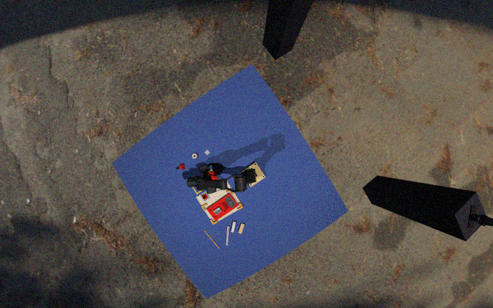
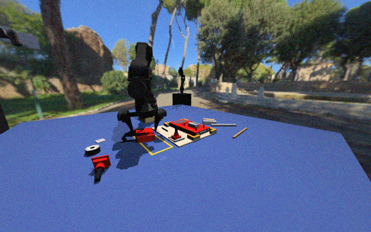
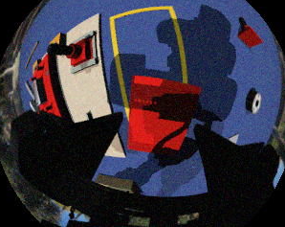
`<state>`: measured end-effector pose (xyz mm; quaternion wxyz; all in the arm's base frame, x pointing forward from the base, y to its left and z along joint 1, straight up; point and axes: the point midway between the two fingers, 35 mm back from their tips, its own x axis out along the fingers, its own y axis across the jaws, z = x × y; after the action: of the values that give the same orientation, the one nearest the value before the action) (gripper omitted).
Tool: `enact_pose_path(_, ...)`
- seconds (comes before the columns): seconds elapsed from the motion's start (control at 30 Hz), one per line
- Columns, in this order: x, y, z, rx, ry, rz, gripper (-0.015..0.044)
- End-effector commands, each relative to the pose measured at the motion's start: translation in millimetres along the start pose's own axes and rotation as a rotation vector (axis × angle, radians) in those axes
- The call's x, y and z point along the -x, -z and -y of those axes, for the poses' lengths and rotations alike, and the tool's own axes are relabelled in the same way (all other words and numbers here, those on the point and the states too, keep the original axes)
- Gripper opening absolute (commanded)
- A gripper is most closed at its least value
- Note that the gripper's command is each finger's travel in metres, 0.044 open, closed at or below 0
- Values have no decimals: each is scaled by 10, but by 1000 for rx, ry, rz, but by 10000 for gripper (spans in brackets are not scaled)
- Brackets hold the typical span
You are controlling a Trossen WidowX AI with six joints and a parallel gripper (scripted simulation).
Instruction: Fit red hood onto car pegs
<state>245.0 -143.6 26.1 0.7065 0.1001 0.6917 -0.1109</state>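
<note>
The hood [image 1: 212, 176] [image 2: 145, 137] [image 3: 154, 128], a red shell, lies on the blue table beside the jig board, partly over a yellow outline. My gripper [image 2: 145, 131] [image 3: 159, 121] is open, pointing down, with one finger on each side of the hood, tips low. I cannot tell whether a finger touches it. The red chassis [image 1: 223, 205] [image 3: 51, 95] sits in the jig [image 1: 214, 197] [image 3: 82, 90], a cream board with orange corner blocks. The pale engine block [image 1: 216, 210] [image 2: 193, 124] is on its deck, with small pegs around it. The hood's holes are not clear.
A red part with a black post [image 2: 176, 135] [image 3: 80, 49] stands on the board. A similar red part [image 2: 101, 161] [image 3: 250, 37], a wheel [image 2: 92, 149] [image 3: 255, 102] and a white tile [image 2: 100, 140] lie on the hood's other side. Bars [image 1: 227, 235] and an orange stick [image 1: 212, 239] lie beyond the chassis.
</note>
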Motion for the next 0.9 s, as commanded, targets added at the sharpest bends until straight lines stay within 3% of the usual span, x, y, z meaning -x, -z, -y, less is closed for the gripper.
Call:
enact_pose_path(0.0, -38, 6, -6, -1, -4, -4, 440)
enact_pose_path(0.57, -120, 9, -7, -1, -4, -4, 440)
enact_pose_path(0.7, -88, 1, -1, 0, 0, 0, 335)
enact_pose_path(0.87, -88, 1, -1, 0, 0, 0, 302)
